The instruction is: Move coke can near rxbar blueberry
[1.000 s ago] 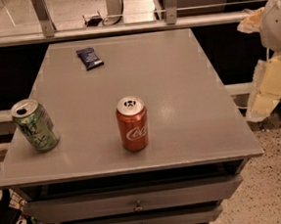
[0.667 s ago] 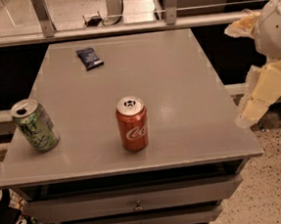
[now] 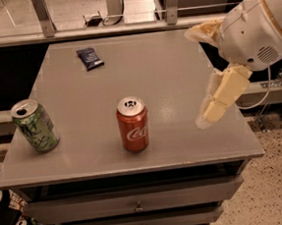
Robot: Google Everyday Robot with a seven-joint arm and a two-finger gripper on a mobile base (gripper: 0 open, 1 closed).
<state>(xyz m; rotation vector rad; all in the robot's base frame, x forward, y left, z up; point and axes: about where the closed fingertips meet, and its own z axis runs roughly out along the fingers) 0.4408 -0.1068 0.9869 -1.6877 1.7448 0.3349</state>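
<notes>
The coke can (image 3: 132,124), red with white script and a silver top, stands upright on the grey table (image 3: 162,68), near its front edge at the middle. The rxbar blueberry (image 3: 90,58), a small flat dark blue wrapper, lies near the back edge of the table top, left of the middle. My gripper (image 3: 195,78) hangs over the table's right side, to the right of the coke can and well apart from it. Its two pale fingers (image 3: 222,96) are spread apart and hold nothing.
A green-and-white patterned can (image 3: 35,125) stands upright near the front left corner. The table has drawers (image 3: 137,207) below its front edge. A railing (image 3: 123,17) runs behind the table. Speckled floor (image 3: 281,191) lies to the right.
My arm and gripper have moved left from beside the table's right edge to over its right side. The cans and the wrapper have not moved.
</notes>
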